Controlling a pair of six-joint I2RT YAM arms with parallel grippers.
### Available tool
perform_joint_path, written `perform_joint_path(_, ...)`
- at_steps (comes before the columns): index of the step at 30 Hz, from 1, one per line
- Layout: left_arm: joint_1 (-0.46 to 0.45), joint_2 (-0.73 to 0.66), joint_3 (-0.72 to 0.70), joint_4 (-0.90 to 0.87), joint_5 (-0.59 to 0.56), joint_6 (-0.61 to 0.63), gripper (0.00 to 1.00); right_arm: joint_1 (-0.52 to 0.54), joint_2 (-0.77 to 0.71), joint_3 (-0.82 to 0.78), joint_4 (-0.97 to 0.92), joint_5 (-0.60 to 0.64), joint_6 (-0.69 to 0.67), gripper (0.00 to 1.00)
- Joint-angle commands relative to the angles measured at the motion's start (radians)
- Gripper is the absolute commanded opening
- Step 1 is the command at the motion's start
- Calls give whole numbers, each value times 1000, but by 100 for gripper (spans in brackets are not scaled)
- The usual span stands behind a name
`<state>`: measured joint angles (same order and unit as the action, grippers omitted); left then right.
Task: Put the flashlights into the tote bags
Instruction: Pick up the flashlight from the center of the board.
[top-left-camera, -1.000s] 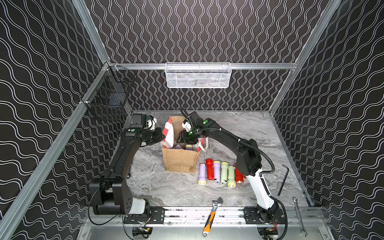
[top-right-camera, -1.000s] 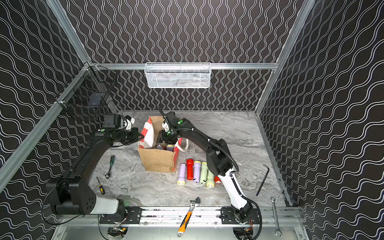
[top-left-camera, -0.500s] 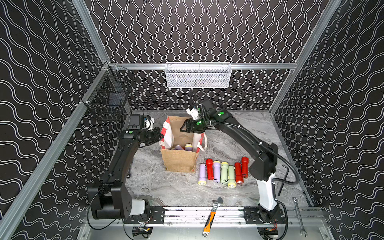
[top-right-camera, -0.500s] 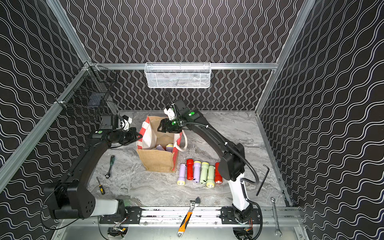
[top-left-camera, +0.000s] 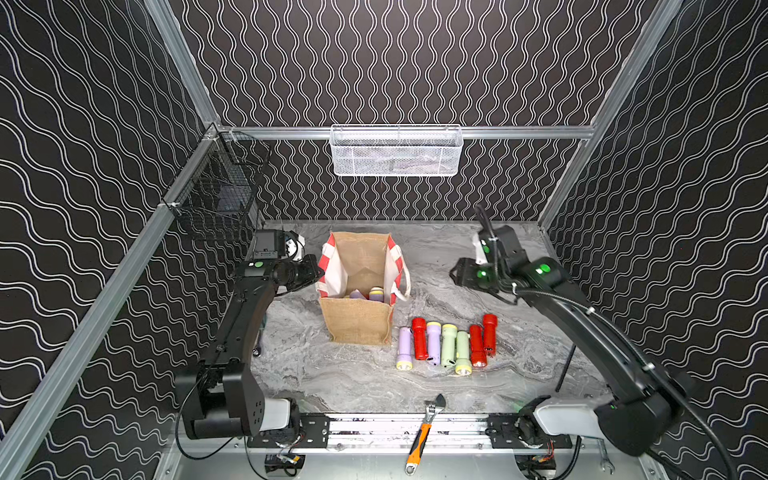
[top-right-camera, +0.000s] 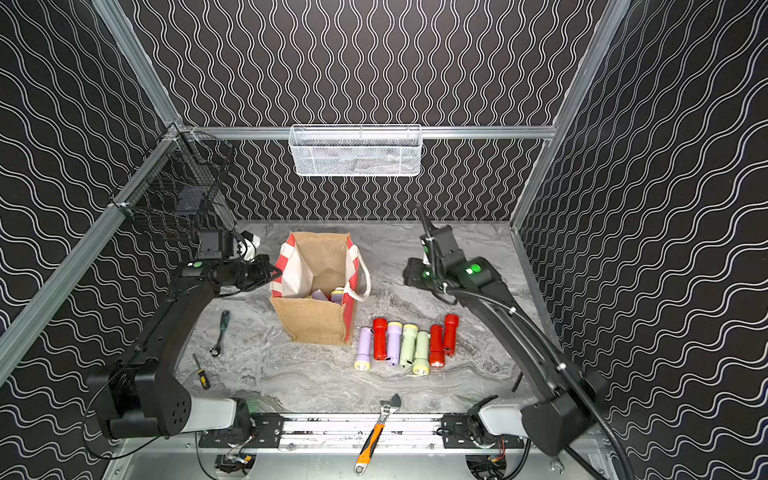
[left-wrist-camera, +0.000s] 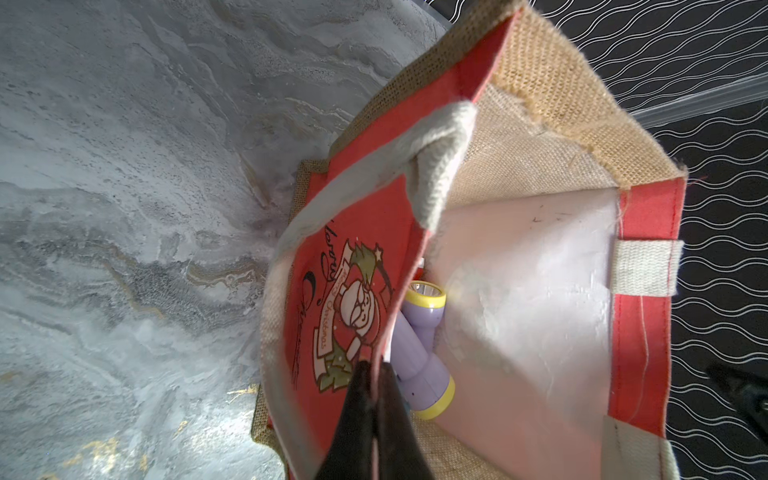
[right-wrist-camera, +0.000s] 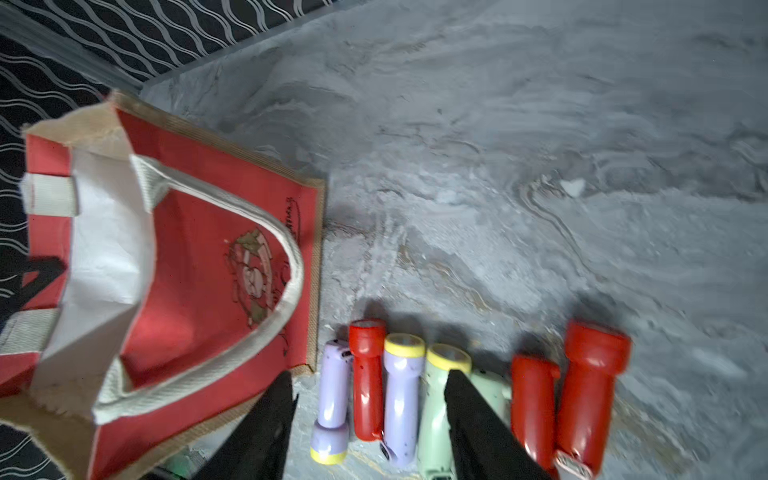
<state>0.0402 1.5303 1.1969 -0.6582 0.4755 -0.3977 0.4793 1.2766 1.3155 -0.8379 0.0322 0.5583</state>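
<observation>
The tote bag (top-left-camera: 357, 322) (top-right-camera: 316, 320) stands upright and open in the middle of the table. My left gripper (left-wrist-camera: 375, 368) is shut on the bag's left wall at the rim (top-left-camera: 322, 270). Lilac flashlights (left-wrist-camera: 419, 353) (top-left-camera: 376, 294) lie inside on the bottom. Several flashlights (top-left-camera: 444, 345) (top-right-camera: 405, 345), lilac, red and pale green, lie side by side on the table right of the bag. My right gripper (top-left-camera: 459, 272) (right-wrist-camera: 370, 376) hangs open and empty in the air, right of the bag and behind the row.
An orange-handled wrench (top-left-camera: 420, 436) lies on the front rail. A small spanner (top-right-camera: 220, 332) and a screwdriver (top-right-camera: 201, 372) lie left of the bag. A white mesh basket (top-left-camera: 395, 151) hangs on the back wall, a black wire basket (top-left-camera: 216, 195) on the left wall. A black hex key (top-left-camera: 565, 365) lies at the right.
My right gripper has come up out of the bag's mouth and swung away to the right with nothing in it. The left gripper still pinches the bag's wall.
</observation>
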Motion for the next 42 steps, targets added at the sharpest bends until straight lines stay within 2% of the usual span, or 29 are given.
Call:
perform_joint_path(1, 4, 7, 9, 35, -12, -2, 0, -36, -54, -84, -73, 84, 87, 64)
perform_joint_path(8, 4, 13, 12, 32, -8, -3, 0, -123, -99, -260, -164, 117, 100, 65)
perform_joint_path(14, 4, 12, 9, 28, -12, 3, 0, -194, -73, -397, -84, 10, 38, 64)
perform_joint_path(19, 4, 14, 8, 27, -15, 5, 0, -210, -41, -466, -51, -8, 24, 61)
perform_joint_path(24, 5, 19, 12, 22, -22, 7, 0, -234, -40, -502, -10, -14, 0, 60)
perform_joint_path(30, 5, 26, 15, 15, -34, 10, 0, -262, 39, -498, 18, -27, -58, 58)
perform_joint_path(35, 4, 33, 16, 12, -42, 12, 0, -265, 85, -504, 45, -65, -81, 56)
perform_joint_path(42, 4, 43, 15, 20, -34, 17, 0, -268, 107, -534, 48, -54, -85, 54)
